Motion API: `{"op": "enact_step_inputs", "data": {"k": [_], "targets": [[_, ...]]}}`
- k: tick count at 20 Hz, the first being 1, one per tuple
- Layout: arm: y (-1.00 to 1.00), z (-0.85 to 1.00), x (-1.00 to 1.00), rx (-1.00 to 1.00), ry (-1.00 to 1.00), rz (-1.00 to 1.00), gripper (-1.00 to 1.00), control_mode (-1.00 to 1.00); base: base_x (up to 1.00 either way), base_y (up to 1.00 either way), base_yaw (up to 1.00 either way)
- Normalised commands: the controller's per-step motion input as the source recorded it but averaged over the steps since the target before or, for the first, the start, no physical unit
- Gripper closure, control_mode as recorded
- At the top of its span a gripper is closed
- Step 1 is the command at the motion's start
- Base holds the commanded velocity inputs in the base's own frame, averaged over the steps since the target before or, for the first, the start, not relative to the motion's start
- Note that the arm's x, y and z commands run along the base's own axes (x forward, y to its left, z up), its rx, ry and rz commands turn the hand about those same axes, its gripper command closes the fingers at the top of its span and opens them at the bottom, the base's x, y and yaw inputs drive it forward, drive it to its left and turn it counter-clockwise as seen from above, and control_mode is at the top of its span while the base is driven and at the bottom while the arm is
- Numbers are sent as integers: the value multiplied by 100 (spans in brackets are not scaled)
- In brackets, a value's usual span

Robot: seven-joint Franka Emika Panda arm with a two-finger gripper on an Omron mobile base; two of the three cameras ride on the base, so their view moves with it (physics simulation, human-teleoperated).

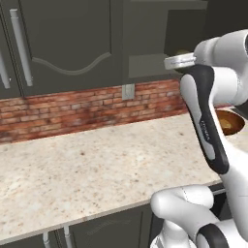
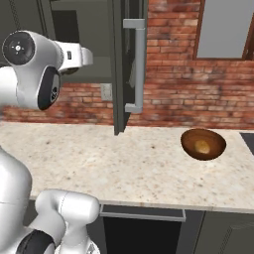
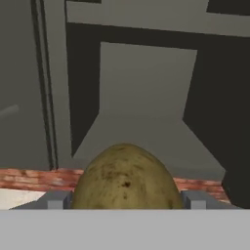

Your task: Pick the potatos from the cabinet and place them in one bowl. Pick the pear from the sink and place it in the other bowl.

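Observation:
An olive-brown potato sits low in the hand view, with my gripper shut on it and a grey finger at each side. Behind it is the open dark grey cabinet, with a strip of brick wall below. The cabinet door stands open over the counter, and my hand is raised just left of it. The dark-brown bowl rests on the counter to the right. A golden-tan potato lies inside it. The bowl also shows past my forearm. The pear and the other bowl are out of view.
A speckled beige counter runs under a brick backsplash with a wall outlet. Shut cabinet doors hang to the left. A black corner, possibly the sink's rim, cuts into the counter at far right.

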Motion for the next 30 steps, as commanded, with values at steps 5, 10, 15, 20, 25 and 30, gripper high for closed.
{"op": "enact_step_inputs", "data": {"k": [5,10,15,20,25,30], "targets": [[2,-1,-100,-15,0,10,100,-100,0,0,0],[0,-13,-100,-16,1,11,100,-100,0,0,0],[13,-58,-95,-25,7,13,100,-100,0,0,0],[28,-84,-73,-30,14,12,100,-100,0,0,0],[9,-59,-52,-17,7,8,100,-100,0,0,0],[0,0,0,0,0,0,100,100,-44,-23,3]]}}
